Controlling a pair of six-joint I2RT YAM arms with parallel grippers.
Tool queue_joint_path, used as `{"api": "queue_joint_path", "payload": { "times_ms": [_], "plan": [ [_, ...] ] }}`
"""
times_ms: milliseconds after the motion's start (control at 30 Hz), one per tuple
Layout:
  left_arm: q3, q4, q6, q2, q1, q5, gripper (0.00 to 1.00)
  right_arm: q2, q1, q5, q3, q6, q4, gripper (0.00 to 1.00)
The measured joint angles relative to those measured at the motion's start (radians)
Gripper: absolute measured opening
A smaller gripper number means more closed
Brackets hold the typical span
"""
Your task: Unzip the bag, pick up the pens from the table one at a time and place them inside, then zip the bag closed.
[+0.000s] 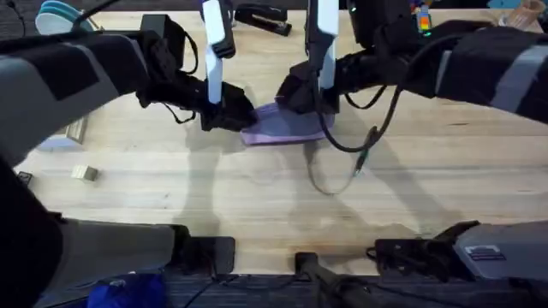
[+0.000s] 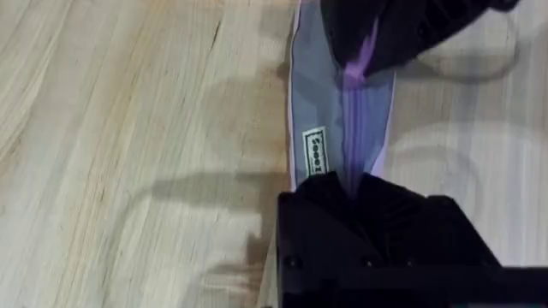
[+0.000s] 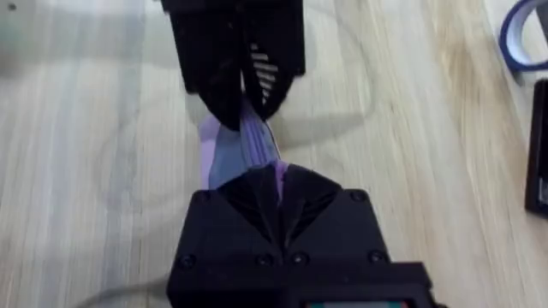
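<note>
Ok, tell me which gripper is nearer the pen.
Right. The right gripper clamps the bag's zipper pull, nearer the pen; the left gripper clamps the bag's left end, farther off.

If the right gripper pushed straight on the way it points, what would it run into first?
The right gripper is shut on the bag; straight ahead along it sits the left gripper, probably the first hard contact.

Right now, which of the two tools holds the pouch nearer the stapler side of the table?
The right tool, pinching the bag by its zipper pull, closer to the stapler; the left tool grips the left end.
</note>
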Motion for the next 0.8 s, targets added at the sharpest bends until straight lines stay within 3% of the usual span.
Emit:
{"api": "queue_joint_path", "payload": {
  "times_ms": [467, 800],
  "plan": [
    [0.0, -0.001, 0.0, 0.0, 0.008, -0.002, 0.041, 0.078, 0.065, -0.062, 0.0, 0.087, 0.168, 0.031],
    [0.0, -0.006, 0.0, 0.0, 0.008, -0.002, 0.041, 0.091, 0.108, -0.055, 0.0, 0.113, 0.192, 0.031]
  ]
}}
